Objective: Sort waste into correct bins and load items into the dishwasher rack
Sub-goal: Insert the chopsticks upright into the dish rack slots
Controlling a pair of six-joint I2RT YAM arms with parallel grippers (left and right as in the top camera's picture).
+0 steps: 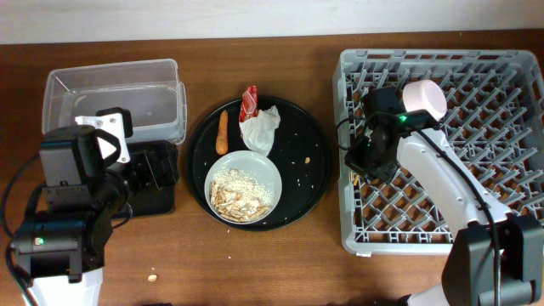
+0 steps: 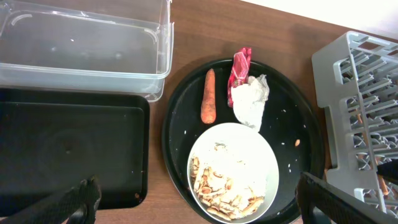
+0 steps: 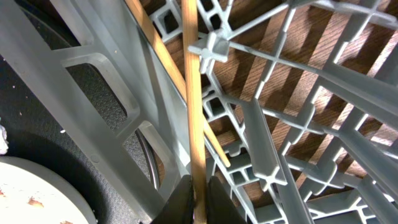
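Note:
A pale plate (image 1: 243, 189) with beige food scraps (image 2: 221, 186) sits on the round black tray (image 1: 310, 140). With it are an orange carrot stick (image 1: 223, 133), a red wrapper (image 1: 249, 101) and a white napkin (image 1: 262, 128). The clear tub (image 1: 115, 92) and the black rectangular tray (image 2: 68, 149) stand at the left. My left gripper (image 2: 199, 196) is open and empty, above the black tray's right edge. My right gripper (image 3: 198, 200) is shut on a wooden chopstick (image 3: 192, 106) at the grey rack's (image 1: 476, 178) left edge. The second chopstick (image 3: 163, 59) lies across the rack's lattice. A whitish upturned bowl (image 1: 424, 98) rests in the rack. The blue cup is not visible.
The rack's upright pegs (image 3: 261, 143) crowd round my right gripper. A few crumbs lie on the round tray (image 1: 307, 160) and on the wood near the front left (image 1: 152, 275). Bare wooden table (image 1: 280, 263) shows in front of the round tray.

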